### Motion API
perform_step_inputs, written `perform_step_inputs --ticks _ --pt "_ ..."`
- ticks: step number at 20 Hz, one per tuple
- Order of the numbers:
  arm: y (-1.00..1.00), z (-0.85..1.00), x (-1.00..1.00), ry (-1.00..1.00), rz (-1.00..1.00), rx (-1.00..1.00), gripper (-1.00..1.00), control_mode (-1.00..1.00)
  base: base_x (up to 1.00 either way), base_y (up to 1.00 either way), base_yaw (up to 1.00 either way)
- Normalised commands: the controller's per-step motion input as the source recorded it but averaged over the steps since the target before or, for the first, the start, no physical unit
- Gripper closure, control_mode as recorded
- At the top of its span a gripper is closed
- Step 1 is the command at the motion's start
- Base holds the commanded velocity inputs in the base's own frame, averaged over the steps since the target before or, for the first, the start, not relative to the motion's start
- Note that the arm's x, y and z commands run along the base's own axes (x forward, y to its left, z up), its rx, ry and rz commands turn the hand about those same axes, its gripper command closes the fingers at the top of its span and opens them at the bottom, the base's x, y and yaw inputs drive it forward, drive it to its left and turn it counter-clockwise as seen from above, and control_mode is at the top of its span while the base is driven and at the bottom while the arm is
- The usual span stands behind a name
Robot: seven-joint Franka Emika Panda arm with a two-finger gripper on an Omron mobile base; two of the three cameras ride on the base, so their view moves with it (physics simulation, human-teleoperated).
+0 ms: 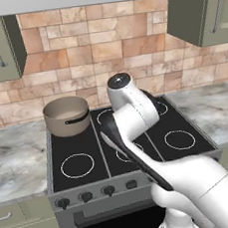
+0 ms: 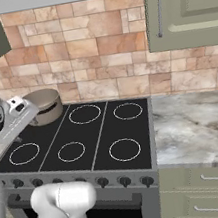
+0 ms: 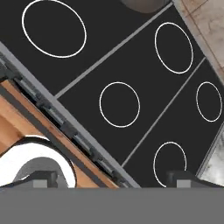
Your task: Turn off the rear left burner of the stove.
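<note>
Gripper [image 3: 111,177]: just two dark tips poking up at the bottom edge of hand view, set wide apart, nothing between them; rest of the fingers cut off by the frame. It looks down on the stove [image 3: 144,131] from above, black glass and white rings rolled diagonal. Left base view: arm's white links block the middle of the cooktop, so centre rings are partly hidden. Pot [image 1: 66,115], grey-brown w/ dark handle, sits on the rear left burner [image 1: 67,129], covering its ring, can't make it out. Right base view gives the cooktop [image 2: 80,136] unblocked, five rings clear, pot at far back left. Knobs [image 1: 85,196] along the front panel are small and dark; markings too small to read.
</note>
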Motion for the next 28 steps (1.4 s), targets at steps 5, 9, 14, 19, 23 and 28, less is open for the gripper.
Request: perform_step_inputs --ticks 5,9,14,19,23,28 --pt "0.53 -0.32 -0.12 0.01 0.53 -0.22 -1.0 -1.0 0.0 0.0 0.0" --pt "0.35 -0.45 -0.29 0.0 0.47 -0.19 -1.0 -1.0 0.0 0.0 0.0" --pt "0.5 -0.47 -0.27 -0.03 0.44 -0.23 -1.0 -1.0 0.0 0.0 0.0" --pt "0.66 -0.5 -0.19 0.0 0.42 -0.29 -1.0 -1.0 0.0 0.0 0.0" --pt "0.67 -0.41 -0.08 0.0 0.34 -0.3 -1.0 -1.0 0.0 0.0 0.0" --pt "0.56 -0.41 -0.07 -0.01 0.25 -0.3 -1.0 -1.0 0.0 0.0 0.0"
